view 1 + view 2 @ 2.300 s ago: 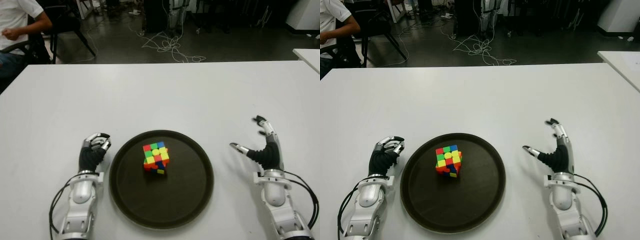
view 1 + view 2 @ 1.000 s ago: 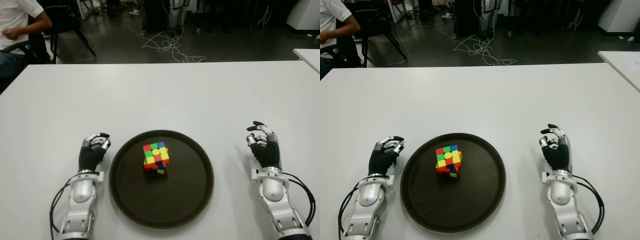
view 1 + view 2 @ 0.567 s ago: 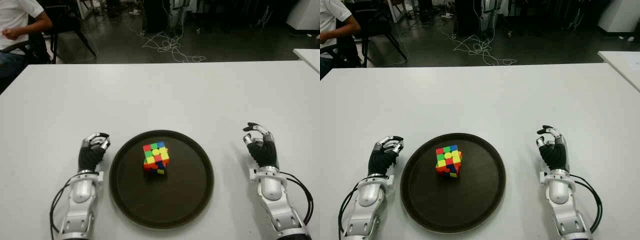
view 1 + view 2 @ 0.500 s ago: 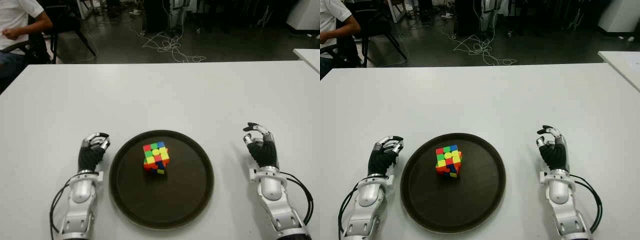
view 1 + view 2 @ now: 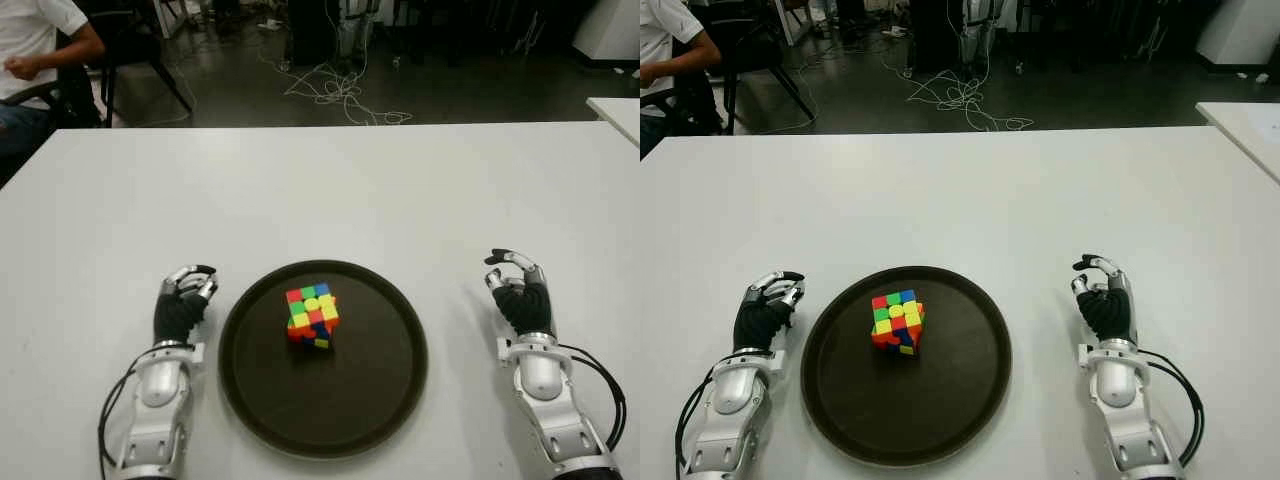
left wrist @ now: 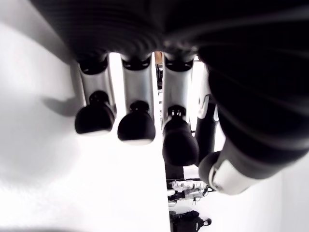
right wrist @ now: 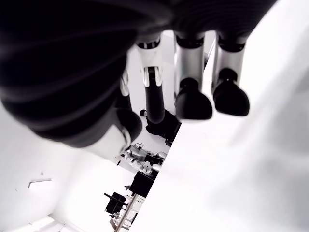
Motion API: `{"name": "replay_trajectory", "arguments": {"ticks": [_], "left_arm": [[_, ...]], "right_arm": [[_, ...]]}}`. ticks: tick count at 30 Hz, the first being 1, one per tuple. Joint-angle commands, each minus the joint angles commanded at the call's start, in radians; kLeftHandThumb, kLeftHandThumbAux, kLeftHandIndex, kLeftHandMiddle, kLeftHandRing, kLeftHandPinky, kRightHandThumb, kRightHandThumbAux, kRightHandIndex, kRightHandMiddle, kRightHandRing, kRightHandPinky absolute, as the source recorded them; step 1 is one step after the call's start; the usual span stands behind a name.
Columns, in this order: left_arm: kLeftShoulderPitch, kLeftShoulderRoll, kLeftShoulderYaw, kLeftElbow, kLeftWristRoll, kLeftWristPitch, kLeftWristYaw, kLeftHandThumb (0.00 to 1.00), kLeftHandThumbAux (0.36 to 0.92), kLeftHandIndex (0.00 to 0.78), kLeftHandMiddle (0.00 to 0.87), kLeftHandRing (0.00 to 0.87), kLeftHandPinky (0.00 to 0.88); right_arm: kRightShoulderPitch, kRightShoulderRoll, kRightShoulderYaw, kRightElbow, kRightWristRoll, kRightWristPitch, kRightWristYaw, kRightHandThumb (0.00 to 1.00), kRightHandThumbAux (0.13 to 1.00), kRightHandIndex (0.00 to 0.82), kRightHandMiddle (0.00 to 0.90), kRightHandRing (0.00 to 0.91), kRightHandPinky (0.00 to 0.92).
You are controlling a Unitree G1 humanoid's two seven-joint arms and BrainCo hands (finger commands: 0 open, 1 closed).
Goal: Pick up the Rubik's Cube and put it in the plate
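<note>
The Rubik's Cube [image 5: 312, 316], with red, green, yellow and blue squares on top, sits inside the round dark plate [image 5: 370, 400], a little left of its middle. My left hand [image 5: 183, 300] shows on the white table just left of the plate, fingers curled and holding nothing. My right hand [image 5: 517, 290] shows to the right of the plate, a short gap from its rim, with its fingers curled in and nothing in them. Both wrist views show curled fingers [image 6: 136, 126] [image 7: 193, 104] over the white tabletop.
The white table [image 5: 330, 190] stretches wide behind the plate. A second white table corner [image 5: 618, 110] is at the far right. Beyond the far edge lie dark floor, cables [image 5: 335, 90] and a seated person [image 5: 35, 50] at the far left.
My right hand has curled its fingers in from a spread pose and drawn slightly toward the plate. The left hand, cube and plate have stayed put.
</note>
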Motion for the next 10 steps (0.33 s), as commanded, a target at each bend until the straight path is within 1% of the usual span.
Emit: {"name": "replay_trajectory", "arguments": {"ticks": [5,10], "left_arm": [[0.001,0.000,-0.003,-0.008,0.010,0.017,0.012,0.711,0.705,0.443,0.812,0.829,0.811],[0.002,0.004,-0.008,-0.006,0.028,0.015,0.026,0.711,0.706,0.443,0.808,0.828,0.809]], "right_arm": [[-0.001,0.003,-0.002,0.002,0.005,-0.005,-0.001,0.701,0.725,0.439,0.817,0.821,0.813],[0.000,0.005,-0.002,0.000,0.005,-0.003,-0.004,0.699,0.726,0.439,0.812,0.817,0.808]]}}
